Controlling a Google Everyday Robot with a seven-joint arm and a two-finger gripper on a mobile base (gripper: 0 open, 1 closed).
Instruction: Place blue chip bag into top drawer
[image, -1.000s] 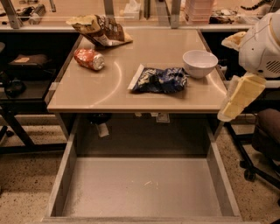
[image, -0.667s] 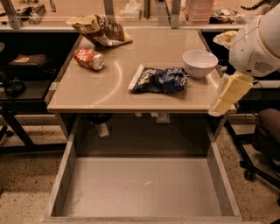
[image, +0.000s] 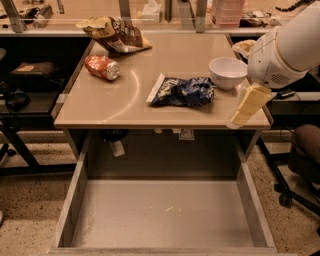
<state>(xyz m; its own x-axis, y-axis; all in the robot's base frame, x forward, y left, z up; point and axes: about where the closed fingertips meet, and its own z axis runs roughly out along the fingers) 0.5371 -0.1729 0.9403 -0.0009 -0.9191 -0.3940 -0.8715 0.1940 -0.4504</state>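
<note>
Fingers, cream and wedge-shaped, hang near the crinkled blue chip bag.

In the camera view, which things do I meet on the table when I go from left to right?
First the crushed red can → blue chip bag → white bowl → claw, hanging at the right front edge of the table. The yellow-brown chip bag is left out: it overlaps the can sideways.

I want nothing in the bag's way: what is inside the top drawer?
Inside the top drawer, the visible floor holds only faint specks; the front wall hides the strip behind it. The blue chip bag lies on the table; the gripper hangs by the table's front right corner.
</note>
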